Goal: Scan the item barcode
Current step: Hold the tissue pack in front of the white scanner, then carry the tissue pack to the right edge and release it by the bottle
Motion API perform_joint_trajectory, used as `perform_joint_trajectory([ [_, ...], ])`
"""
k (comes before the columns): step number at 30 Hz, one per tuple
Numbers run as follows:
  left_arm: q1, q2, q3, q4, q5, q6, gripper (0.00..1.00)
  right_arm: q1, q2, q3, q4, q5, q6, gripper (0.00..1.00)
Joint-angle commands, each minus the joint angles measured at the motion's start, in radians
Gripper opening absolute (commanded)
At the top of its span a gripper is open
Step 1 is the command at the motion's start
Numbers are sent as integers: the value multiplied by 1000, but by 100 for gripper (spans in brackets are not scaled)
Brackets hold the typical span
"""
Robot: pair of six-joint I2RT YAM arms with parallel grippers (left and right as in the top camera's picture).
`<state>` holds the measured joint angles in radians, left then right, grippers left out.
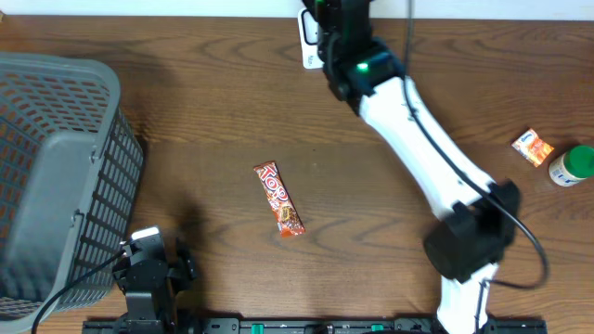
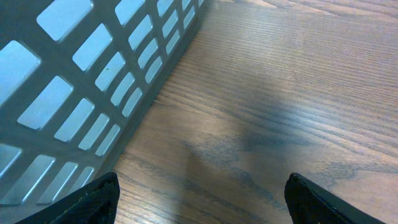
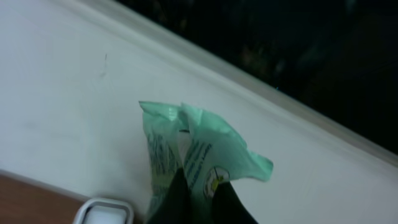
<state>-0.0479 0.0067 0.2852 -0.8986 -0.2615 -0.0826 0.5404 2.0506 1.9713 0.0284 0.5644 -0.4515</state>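
Observation:
The item is a pale green printed packet (image 3: pixel 208 149), pinched between the dark fingers of my right gripper (image 3: pixel 202 193), which is shut on it. In the right wrist view it hangs in front of a white wall, just above and right of the white scanner (image 3: pixel 102 213). From overhead, the right arm reaches to the table's far edge, with its gripper (image 1: pixel 325 26) over the scanner (image 1: pixel 307 42); the packet is out of view there, past the top edge. My left gripper (image 1: pixel 148 271) rests at the near left beside the basket. Its fingers (image 2: pixel 93 200) stand wide apart and open over bare wood, holding nothing.
A grey slatted basket (image 1: pixel 56 167) fills the left side, and its wall (image 2: pixel 74 81) is close to the left gripper. A red candy bar (image 1: pixel 279 199) lies mid-table. An orange packet (image 1: pixel 533 147) and a green-capped white bottle (image 1: pixel 571 165) sit at the right edge.

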Motion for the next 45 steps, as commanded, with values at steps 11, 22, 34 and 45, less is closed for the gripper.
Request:
perform_joint_trajectory([
  [11,-3,-3,-5,-40,-9,-8,85,-24,429,-3,565,-52,-738,1],
  [22,-3,-3,-5,-40,-9,-8,85,-11,661,-2,797,-179,-1091,1],
  [34,-3,-3,-5,-40,-10,-9,85,29,581,-3,668,-93,-1003,1],
  [45,-3,-3,-5,-40,-9,-8,85,46,117,-3,-216,-6,-603,1],
])
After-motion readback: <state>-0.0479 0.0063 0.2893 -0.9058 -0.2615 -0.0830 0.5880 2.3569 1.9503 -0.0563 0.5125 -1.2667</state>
